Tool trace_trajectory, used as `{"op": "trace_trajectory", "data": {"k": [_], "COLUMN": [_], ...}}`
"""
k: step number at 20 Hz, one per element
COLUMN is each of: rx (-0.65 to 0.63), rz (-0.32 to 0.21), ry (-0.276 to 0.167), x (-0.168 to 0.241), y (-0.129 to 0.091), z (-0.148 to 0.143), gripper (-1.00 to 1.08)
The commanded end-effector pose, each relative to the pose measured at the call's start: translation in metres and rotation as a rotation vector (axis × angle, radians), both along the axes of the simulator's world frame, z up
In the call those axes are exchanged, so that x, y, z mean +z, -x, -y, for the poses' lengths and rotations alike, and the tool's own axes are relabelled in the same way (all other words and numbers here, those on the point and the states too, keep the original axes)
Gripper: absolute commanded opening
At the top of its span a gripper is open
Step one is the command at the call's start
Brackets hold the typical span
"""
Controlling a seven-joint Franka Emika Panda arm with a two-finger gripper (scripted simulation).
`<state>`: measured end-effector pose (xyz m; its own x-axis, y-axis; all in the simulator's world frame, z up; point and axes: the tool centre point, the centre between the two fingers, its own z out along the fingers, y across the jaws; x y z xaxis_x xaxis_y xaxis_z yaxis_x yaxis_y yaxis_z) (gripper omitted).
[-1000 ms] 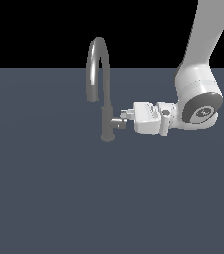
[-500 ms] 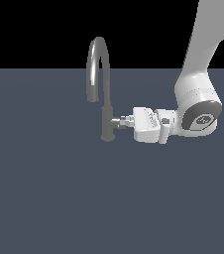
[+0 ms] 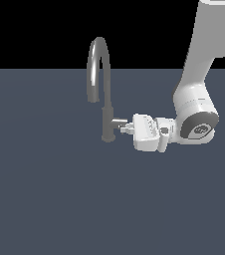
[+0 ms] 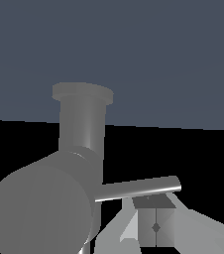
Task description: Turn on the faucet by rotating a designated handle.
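Tall grey metallic gooseneck faucet [image 3: 103, 94], rigid, fixed to the worktop; short grey side handle [image 3: 118, 121] at its 3 o'clock judged smooth, slip-prone, best taken at the thin lever [image 4: 139, 189]; white tool [image 3: 126, 129] beside it, spread undeterminable.

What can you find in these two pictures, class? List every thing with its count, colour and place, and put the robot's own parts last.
faucet: one, grey metal, standing upright on the surface, its arched spout curving toward the exterior view's left.
handle: one, grey metal, a short stub with a thin lever sticking out of the column low down, toward the exterior view's right; the wrist view shows the lever from close by.
surface: one, dark blue-grey, flat, under the faucet, filling the lower part of the exterior view.
arm: one, white, coming down from the exterior view's upper right.
gripper: one, white, lying level, its tip at the handle; its grey fingers sit together right by the lever.
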<state>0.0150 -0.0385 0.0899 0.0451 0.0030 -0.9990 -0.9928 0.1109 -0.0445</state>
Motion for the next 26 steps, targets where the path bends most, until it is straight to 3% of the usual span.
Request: {"op": "trace_trajectory", "data": {"k": [1,11,12,26], "rx": [-0.004,-0.006,0.004,-0.005], "rz": [-0.011,-0.042,0.009,-0.037], "ry": [0.002,0.003,-0.008,0.002], "x": [-0.012,-0.052,-0.018,-0.063], "y": [-0.001,-0.005,-0.014,-0.031], "z": [0.000,0.000,0.004,0.004], "gripper": [-1.00,-1.00,-1.00,-1.00]}}
